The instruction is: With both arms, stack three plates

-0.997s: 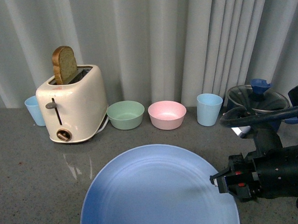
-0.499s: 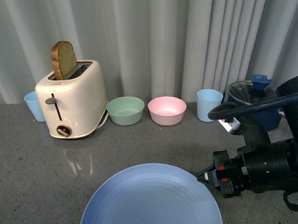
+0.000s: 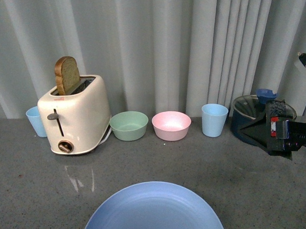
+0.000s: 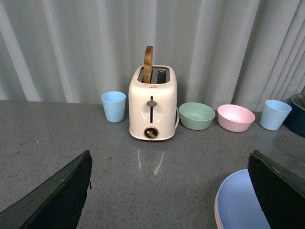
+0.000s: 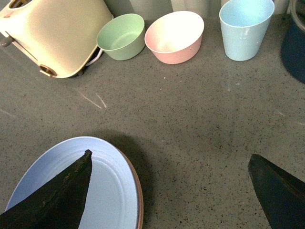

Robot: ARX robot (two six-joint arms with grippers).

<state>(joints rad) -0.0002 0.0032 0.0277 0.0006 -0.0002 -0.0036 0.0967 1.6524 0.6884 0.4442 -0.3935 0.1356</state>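
a grey speckled counter (image 3: 33,177) before pale curtains. the blue plate (image 3: 150,211) sits at six o'clock in the front view, nearest the camera. in the right wrist view a pink rim (image 5: 137,191) peeks out under its edge, so it lies on top of a stack; a third plate cannot be made out. along the back, from nine to three o'clock: a toaster (image 3: 75,114) with bread, a green bowl (image 3: 129,125), a pink bowl (image 3: 171,125), a blue cup (image 3: 215,119), a lidded pot (image 3: 256,117). the right gripper (image 3: 256,131) hangs at three o'clock, clear of the plate, jaws spread and empty. the left gripper (image 4: 169,191) is likewise spread, holding nothing. stacking looks finished or nearly so; next likely calls for pulling both arms away without nudging the stack.
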